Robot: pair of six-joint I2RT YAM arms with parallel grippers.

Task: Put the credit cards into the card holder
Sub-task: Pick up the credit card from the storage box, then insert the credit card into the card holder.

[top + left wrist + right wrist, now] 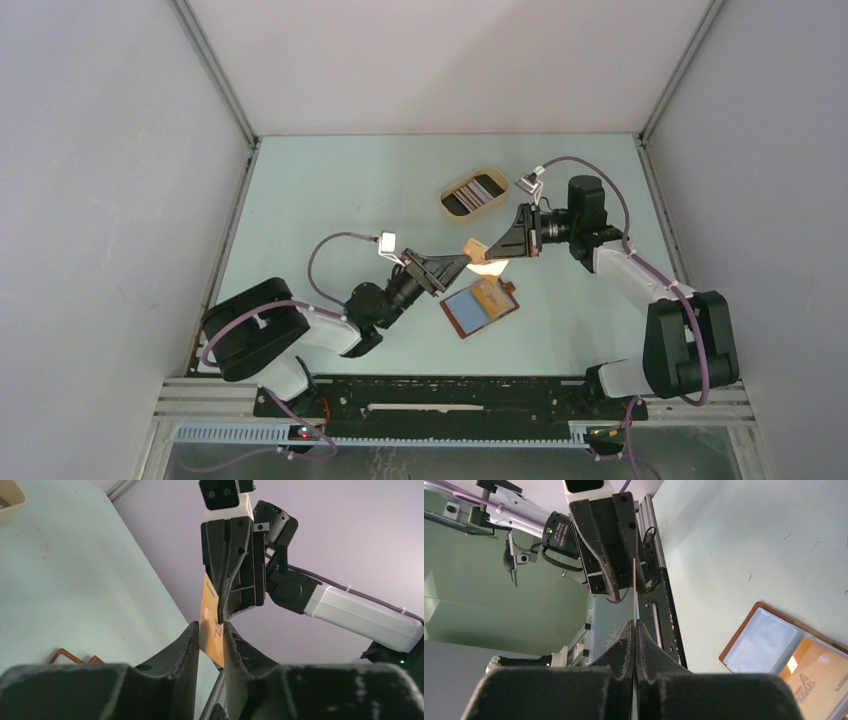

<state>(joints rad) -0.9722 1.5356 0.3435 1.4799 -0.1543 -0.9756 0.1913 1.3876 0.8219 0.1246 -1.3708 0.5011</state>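
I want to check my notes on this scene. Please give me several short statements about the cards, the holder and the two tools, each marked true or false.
1. The right tool is shut on an orange card. True.
2. The card holder lies closed. False: it lies open, with a second card inside.
3. The beige tray holds nothing. False: several cards lie in it.
4. The left tool has its jaws on either side of the same orange card. True.
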